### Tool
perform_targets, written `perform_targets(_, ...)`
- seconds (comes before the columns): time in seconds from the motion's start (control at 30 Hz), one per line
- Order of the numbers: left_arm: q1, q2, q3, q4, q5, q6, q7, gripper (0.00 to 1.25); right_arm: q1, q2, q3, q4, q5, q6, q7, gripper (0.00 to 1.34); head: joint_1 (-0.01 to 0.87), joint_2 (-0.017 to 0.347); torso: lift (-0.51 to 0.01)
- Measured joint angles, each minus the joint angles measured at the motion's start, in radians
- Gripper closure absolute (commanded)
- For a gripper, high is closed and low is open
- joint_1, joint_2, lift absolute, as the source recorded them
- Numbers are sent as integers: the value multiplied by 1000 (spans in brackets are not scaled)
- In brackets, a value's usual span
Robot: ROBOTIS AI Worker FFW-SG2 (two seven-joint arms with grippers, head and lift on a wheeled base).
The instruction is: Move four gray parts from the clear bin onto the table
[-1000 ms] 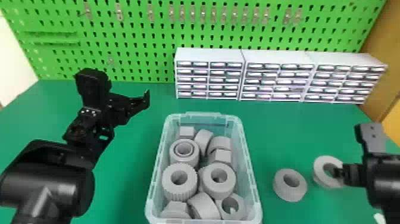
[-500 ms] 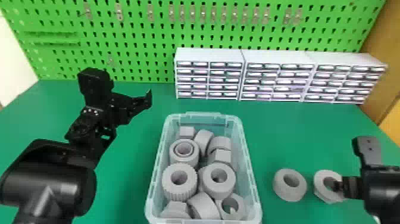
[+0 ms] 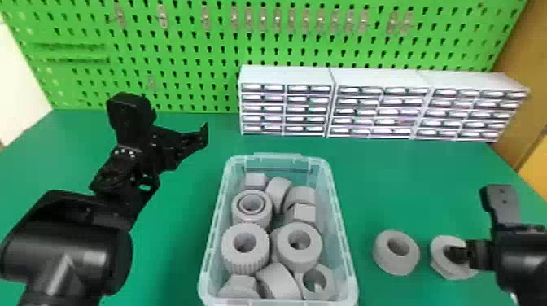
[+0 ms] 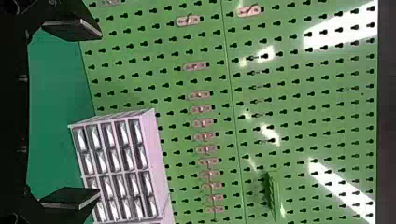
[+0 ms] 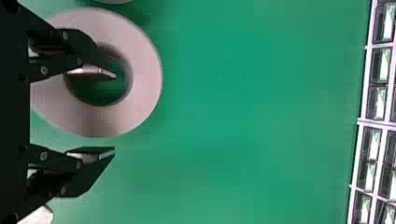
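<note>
- Straddling one side of the rightmost gray part [image 3: 437, 254]: right gripper [image 3: 480, 254], fingers parted, one at the hole, the other outside the rim. Contact cannot be determined.
- Second gray part [image 3: 407, 260]: on the green table [image 3: 427, 183], between the rightmost part and the clear bin [image 3: 345, 244].
- Clear bin: holds a pile of gray parts [image 3: 299, 260].
- Left gripper [image 3: 179, 144]: parked left of the bin, fingers spread apart.
- Drawer units [image 3: 285, 75]: at the table's rear.

All views sharing drawers [image 3: 378, 110] at 1 o'clock.
Head facing 12, downward; left wrist facing pegboard [image 3: 195, 61]; right wrist closely overlooking table [image 3: 407, 183].
</note>
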Motion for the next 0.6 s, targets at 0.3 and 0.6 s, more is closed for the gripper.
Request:
perform_targets(0.3, 0, 0, 1, 0, 0, 0, 0, 105, -2, -1, 6, 0, 4, 2, 0, 598, 678, 34, -50)
perform_targets(0.6, 1, -1, 3, 0, 1, 0, 0, 105, -16, -10, 34, -37, 4, 2, 0, 582, 678, 34, -50)
